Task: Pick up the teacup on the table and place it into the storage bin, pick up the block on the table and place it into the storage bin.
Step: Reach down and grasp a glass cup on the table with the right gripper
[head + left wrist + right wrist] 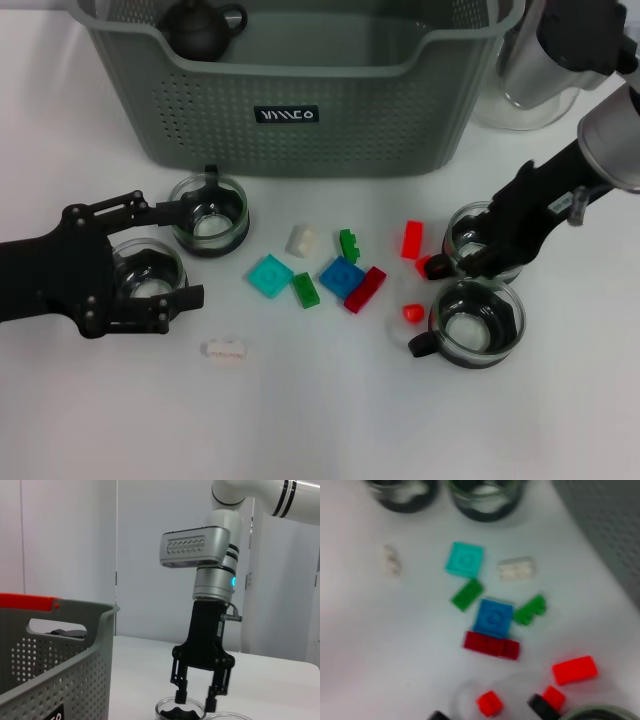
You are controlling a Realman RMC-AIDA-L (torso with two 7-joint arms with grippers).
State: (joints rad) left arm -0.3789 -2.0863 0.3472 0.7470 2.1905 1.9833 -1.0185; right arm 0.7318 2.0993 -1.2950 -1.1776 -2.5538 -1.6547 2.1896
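Hovering above a teacup point(150, 280), left end effector point(178, 252) open, right end effector point(452, 265) at another teacup's point(480, 238) rim

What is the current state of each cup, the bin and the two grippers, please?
Left gripper: open, fingers above one teacup.
Near-left teacup: upright on the table, below the open fingers.
Far-left teacup: upright, free.
Right gripper: open, at the far-right teacup's rim.
Near-right teacup: upright, free.
Storage bin: upright, holding a dark teapot.

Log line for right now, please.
left gripper: open above near-left teacup | right gripper: open at far-right teacup | bin: teapot inside | blocks: on table
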